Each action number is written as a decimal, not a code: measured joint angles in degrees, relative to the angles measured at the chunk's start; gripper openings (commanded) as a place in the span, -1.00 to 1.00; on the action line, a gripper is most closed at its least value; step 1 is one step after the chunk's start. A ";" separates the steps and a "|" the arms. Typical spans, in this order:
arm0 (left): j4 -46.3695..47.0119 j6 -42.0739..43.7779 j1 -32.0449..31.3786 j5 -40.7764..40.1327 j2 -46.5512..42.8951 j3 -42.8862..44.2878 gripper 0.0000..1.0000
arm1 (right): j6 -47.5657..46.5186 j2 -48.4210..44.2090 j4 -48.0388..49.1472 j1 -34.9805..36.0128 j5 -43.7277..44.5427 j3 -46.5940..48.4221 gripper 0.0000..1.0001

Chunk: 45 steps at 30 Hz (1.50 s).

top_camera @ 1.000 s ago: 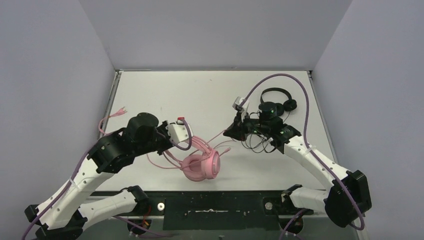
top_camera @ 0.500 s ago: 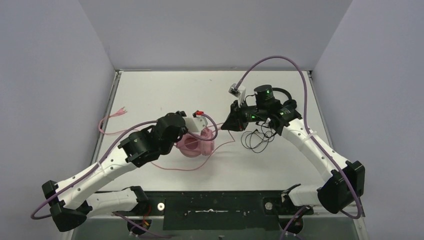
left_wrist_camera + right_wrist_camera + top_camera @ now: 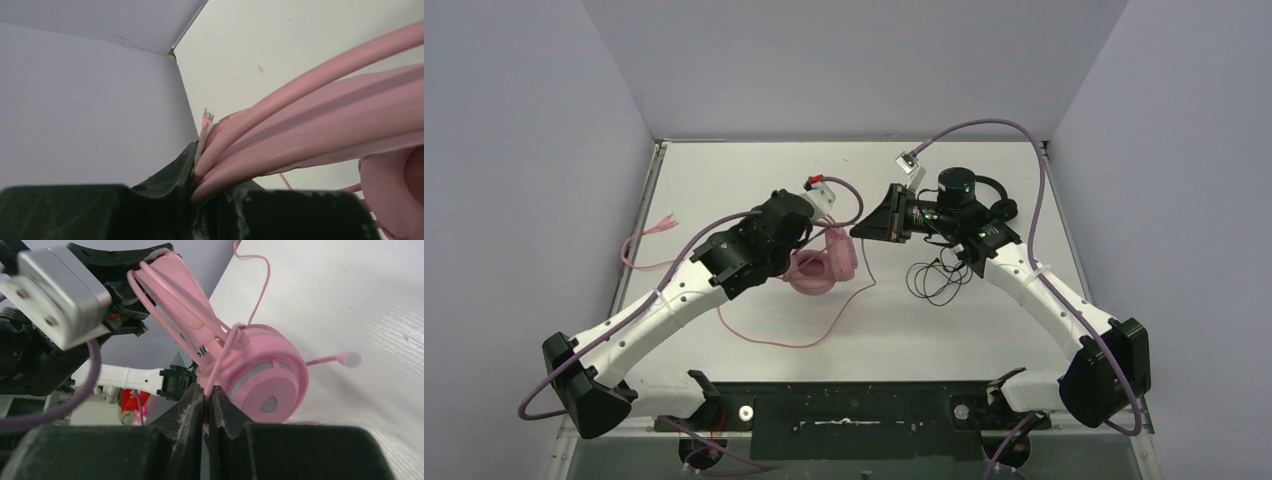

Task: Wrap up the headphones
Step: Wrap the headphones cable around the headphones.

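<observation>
Pink headphones (image 3: 816, 270) are near the middle of the tabletop (image 3: 724, 180), a little toward its left edge, between the two arms. The left gripper (image 3: 199, 186) is clamped on them: its jaws are pressed tight around the headband (image 3: 320, 120) together with its own two thin pink tubes. The round ear cup (image 3: 265, 375) hangs below that grip, with its thin microphone boom (image 3: 330, 360) sticking out sideways. Whether the cup touches the tabletop cannot be told.

The right gripper (image 3: 205, 399) faces the pink set from the right, just beside the ear cup. Its fingers are pressed together and pinch one strand of the pink cable, which runs up from the fingertips to the wraps on the headband.

The slack of the pink cable lies on the tabletop in one wide loop toward the near edge. Another run passes under the left arm to the left edge, where the forked plug end (image 3: 664, 222) rests.

The black headphones (image 3: 996, 206) lie toward the far right corner, partly hidden behind the right arm. Their black cable (image 3: 936, 283) is spread in loose loops on the tabletop under that arm, apart from both grippers.
</observation>
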 measured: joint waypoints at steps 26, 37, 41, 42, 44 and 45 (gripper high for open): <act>-22.38 -21.49 6.88 6.43 9.18 19.67 -1.00 | 5.68 -1.03 18.01 13.94 24.79 -4.72 -0.82; -25.07 -22.45 8.02 6.86 10.23 23.12 -1.00 | -0.55 -1.03 19.30 16.81 26.82 -4.72 -0.90; -25.79 -22.86 8.33 7.21 10.58 24.46 -1.00 | -1.11 -1.03 19.82 17.35 27.06 -4.79 -0.74; -26.03 -23.04 8.44 7.37 10.67 24.70 -1.00 | -1.25 -1.03 20.22 17.49 27.34 -4.94 -0.72; -26.45 -23.61 8.96 8.37 10.75 25.11 -1.00 | -1.90 -1.05 20.61 17.97 27.67 -5.40 -0.72; -26.36 -24.33 9.40 9.01 10.80 25.33 -1.00 | -2.19 -1.05 20.57 18.47 27.67 -5.77 -0.72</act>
